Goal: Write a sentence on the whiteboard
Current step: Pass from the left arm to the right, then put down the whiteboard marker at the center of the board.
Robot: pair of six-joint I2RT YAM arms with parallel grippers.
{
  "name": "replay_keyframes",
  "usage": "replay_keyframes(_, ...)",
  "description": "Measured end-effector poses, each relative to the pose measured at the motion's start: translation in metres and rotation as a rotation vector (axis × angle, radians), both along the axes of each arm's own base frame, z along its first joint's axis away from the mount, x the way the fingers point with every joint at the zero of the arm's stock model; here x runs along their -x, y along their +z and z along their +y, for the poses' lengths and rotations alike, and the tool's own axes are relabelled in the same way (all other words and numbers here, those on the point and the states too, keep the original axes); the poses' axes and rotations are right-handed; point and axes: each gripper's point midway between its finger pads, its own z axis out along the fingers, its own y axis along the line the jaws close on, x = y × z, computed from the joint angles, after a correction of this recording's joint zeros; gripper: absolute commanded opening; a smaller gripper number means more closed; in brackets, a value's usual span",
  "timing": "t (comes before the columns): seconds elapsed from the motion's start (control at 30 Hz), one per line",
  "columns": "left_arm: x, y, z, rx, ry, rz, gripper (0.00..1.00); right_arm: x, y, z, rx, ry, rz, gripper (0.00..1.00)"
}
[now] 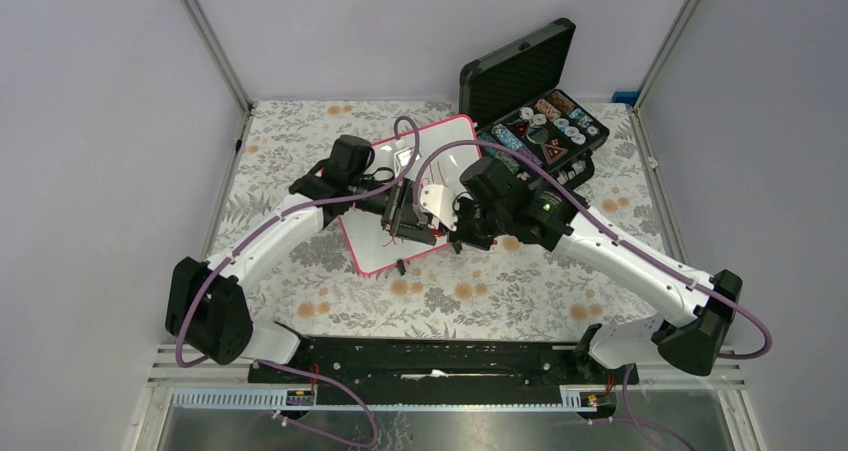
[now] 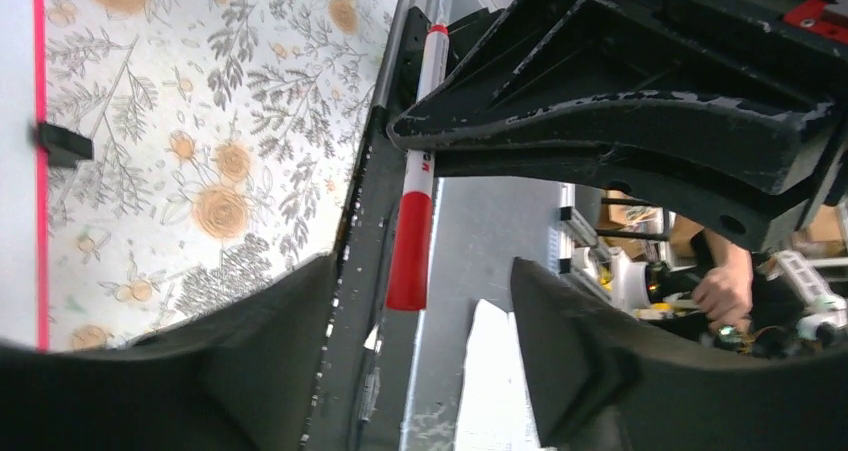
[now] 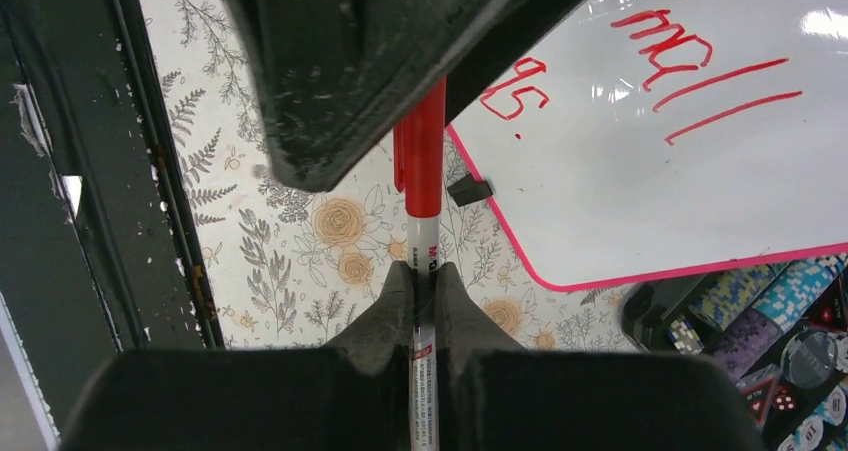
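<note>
Clamping marker (image 3: 423, 171), right fingers (image 3: 390, 311); left fingers (image 2: 570, 361) wide, seemingly above whiteboard (image 3: 650, 211) edge.

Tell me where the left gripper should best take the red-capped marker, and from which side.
Likely on the red cap, the free end, since the right gripper is shut on the white barrel. Come from the cap end, along the marker, the left gripper open, one finger each side of the round cap.
</note>
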Motion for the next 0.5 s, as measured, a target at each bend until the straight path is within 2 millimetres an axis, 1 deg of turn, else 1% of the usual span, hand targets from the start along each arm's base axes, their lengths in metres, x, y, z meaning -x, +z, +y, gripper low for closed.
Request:
replay_keyframes(0.07,-0.003,-0.002,0.001,-0.011,0.017,-0.009,0.95,-0.001,0.000,-0.003,0.001,-0.018,-0.004,0.00)
replay_keyframes(0.1,-0.005,-0.002,0.003,-0.017,0.029,-0.013,0.98,-0.002,0.000,-0.005,-0.002,-0.031,0.000,0.00)
replay_keyframes(0.2,-0.020,-0.001,0.014,-0.032,0.098,-0.030,0.99,-0.008,0.001,-0.015,-0.031,-0.095,0.035,0.00)
replay_keyframes(0.27,-0.036,0.002,0.024,-0.041,0.162,-0.051,0.99,-0.023,0.002,-0.029,-0.059,-0.179,0.071,0.00)
replay_keyframes(0.33,-0.055,0.009,0.037,-0.050,0.241,-0.083,0.99,-0.041,0.000,-0.046,-0.085,-0.274,0.102,0.00)
replay_keyframes(0.43,-0.082,0.029,0.059,-0.063,0.368,-0.156,0.99,-0.062,-0.006,-0.075,-0.118,-0.403,0.152,0.00)
replay_keyframes(0.5,-0.097,0.048,0.075,-0.065,0.450,-0.216,0.99,-0.074,-0.013,-0.097,-0.136,-0.487,0.188,0.00)
